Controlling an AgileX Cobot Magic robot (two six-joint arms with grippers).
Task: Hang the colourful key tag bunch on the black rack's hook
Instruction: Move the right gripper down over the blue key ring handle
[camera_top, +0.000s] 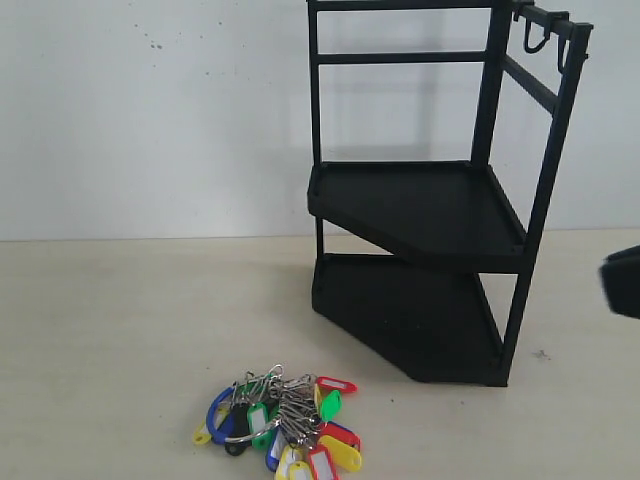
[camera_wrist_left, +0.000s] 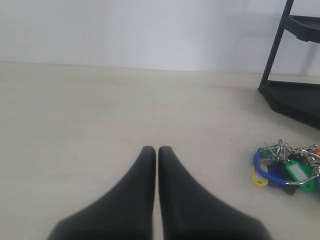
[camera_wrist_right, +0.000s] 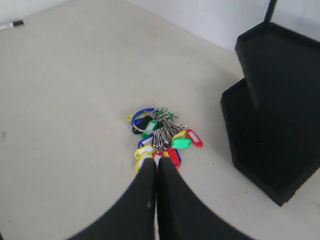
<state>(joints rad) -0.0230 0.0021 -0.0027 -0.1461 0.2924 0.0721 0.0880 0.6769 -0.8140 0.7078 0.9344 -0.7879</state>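
The colourful key tag bunch (camera_top: 280, 420) lies flat on the beige table near its front edge, with its blue-coated loop (camera_top: 222, 408) on the left. Behind and to the right of it stands the black rack (camera_top: 440, 200). A thin black hook (camera_top: 533, 38) hangs from the rack's top right bar. My left gripper (camera_wrist_left: 157, 151) is shut and empty above bare table, with the bunch (camera_wrist_left: 287, 167) off to one side. My right gripper (camera_wrist_right: 156, 163) is shut and empty, its tips above the table just short of the bunch (camera_wrist_right: 162, 132). A dark part of the right arm (camera_top: 622, 280) shows at the exterior view's right edge.
A white wall (camera_top: 150, 110) backs the table. A small dark marker-like object (camera_wrist_right: 12, 23) lies far off on the table in the right wrist view. The rack's lower tray (camera_wrist_right: 270, 140) stands close beside the bunch.
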